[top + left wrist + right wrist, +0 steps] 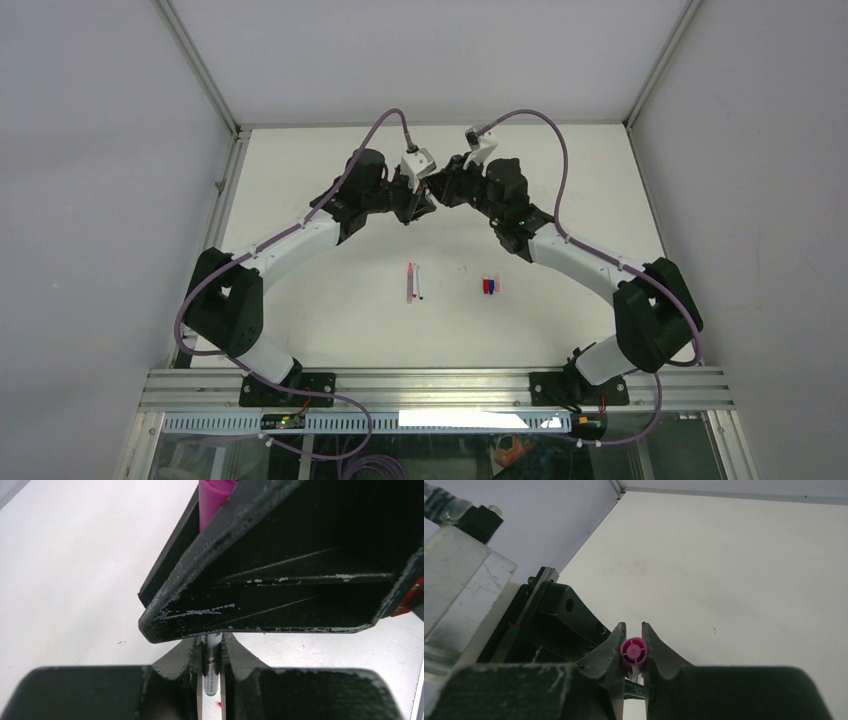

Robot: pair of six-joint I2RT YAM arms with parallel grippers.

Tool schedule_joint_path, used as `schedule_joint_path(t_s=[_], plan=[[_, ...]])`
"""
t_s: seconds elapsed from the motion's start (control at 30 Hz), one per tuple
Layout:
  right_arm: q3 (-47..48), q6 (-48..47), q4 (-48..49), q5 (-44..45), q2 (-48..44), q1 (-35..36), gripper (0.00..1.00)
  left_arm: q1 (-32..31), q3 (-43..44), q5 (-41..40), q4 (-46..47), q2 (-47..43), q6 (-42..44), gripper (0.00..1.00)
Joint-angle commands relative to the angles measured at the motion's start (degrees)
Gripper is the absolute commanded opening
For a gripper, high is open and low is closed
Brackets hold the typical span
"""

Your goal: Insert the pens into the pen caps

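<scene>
We are at the mating step, held in the air over the far part of the counter (560, 320): the pen (210, 666) and the magenta cap (633, 651) have to meet on one line. To do it well, we judge that we should bring the two axes true before pushing. Then we advance slowly along the barrel and ease off if the pen bows or slips, since so slim a stick may skid in a grip. The junction is hidden behind the right arm's finger in the left wrist view, so we cannot tell whether the tip is in the cap's mouth.

The left fingers (187, 662) are nearly together, clamped on the pen's white barrel, which points toward the cap. The right fingers (659, 652) stand a little apart, pinching the cap on both sides. Three spare pens (414, 282) and the red and blue caps (489, 286) lie on the counter nearer the bases, well apart from both arms.
</scene>
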Motion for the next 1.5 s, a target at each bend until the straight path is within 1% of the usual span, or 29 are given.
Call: schedule_joint_path(t_s=[0.0, 0.07, 0.17, 0.23, 0.27, 0.37, 0.43, 0.53, 0.57, 0.6, 0.67, 0.73, 0.83, 0.93, 0.97, 1.07, 1.17, 1.27, 1.4, 1.47], plan=[[-3.17, -2.13, -27.88, -5.69, 1.94, 5.46, 0.00, -0.64, 4.65, 3.31, 22.65, -10.20, 0.43, 0.00], [-2.05, -2.31, -28.13, -2.81, 0.20, 4.83, 0.00, -0.64, 1.97, 1.49, 17.02, -10.72, 0.09, 0.00], [-0.29, -2.92, -27.36, 1.90, -2.06, 3.90, 0.00, -0.64, -4.59, 0.21, 14.97, -12.32, -3.62, 0.00], [0.91, -3.81, -25.45, 2.45, -2.99, 2.81, 0.20, -0.64, -8.38, -0.61, 13.70, -12.85, -5.98, 0.00], [2.23, -4.30, -25.11, 2.29, -3.05, 2.13, 0.26, -0.71, -9.95, -1.11, 12.19, -12.84, -6.67, 0.00], [8.10, -4.33, -24.80, 1.41, -2.25, -0.08, 0.38, -0.70, -14.72, -0.63, 7.61, -12.59, -8.07, 0.00], [12.72, -4.36, -25.89, 1.71, -1.77, -1.11, 0.43, -0.73, -17.29, -0.62, 5.01, -12.67, -8.97, 0.00], [18.43, -6.12, -27.95, 3.22, -2.00, -1.79, 0.53, -0.89, -20.23, -1.76, 2.96, -12.84, -11.04, 0.00], [19.49, -6.58, -28.13, 3.96, -2.41, -2.04, 0.57, -0.88, -20.98, -2.21, 2.46, -12.93, -13.18, 0.00], [20.12, -6.65, -27.97, 4.72, -2.85, -2.49, 0.58, -0.89, -21.84, -3.42, 2.38, -12.90, -14.65, 0.00], [20.14, -6.25, -27.07, 5.88, -4.48, -3.79, 0.59, -0.82, -22.73, -6.30, -0.84, -12.87, -16.57, 0.00], [18.58, -5.42, -26.14, 6.82, -6.80, -5.48, 0.61, -0.82, -22.28, -11.89, -6.55, -12.22, -18.57, 0.00], [13.69, -4.77, -25.65, 7.11, -10.54, -7.69, 0.63, -0.67, -19.19, -19.17, -15.72, -10.99, -23.12, 0.00], [10.54, -4.78, -28.64, 7.36, -13.24, -8.78, 0.63, -0.64, -16.89, -23.14, -21.64, -11.36, -26.23, 0.00], [9.74, -4.77, -29.75, 7.33, -13.65, -8.80, 0.63, -0.64, -16.16, -25.59, -23.90, -11.48, -27.23, 0.00], [7.72, -3.50, -32.59, 5.96, -13.84, -8.74, 0.63, -0.64, -13.38, -29.05, -28.77, -10.01, -29.61, 0.00], [5.40, -2.07, -34.27, 4.84, -13.05, -7.77, 0.63, -0.22, -8.13, -30.93, -34.32, -5.80, -31.30, 0.00], [4.29, -1.92, -34.95, 6.15, -12.17, -4.97, 0.63, 0.91, -4.58, -31.32, -37.24, -1.89, -32.36, 0.00], [5.29, -1.62, -37.91, 7.18, -10.25, -2.41, 0.62, 3.39, -2.78, -26.99, -38.58, 1.59, -33.83, 0.00], [5.74, -1.97, -38.95, 7.64, -9.62, -1.52, 0.62, 4.19, -2.68, -25.23, -39.02, 2.72, -33.94, 0.04]])
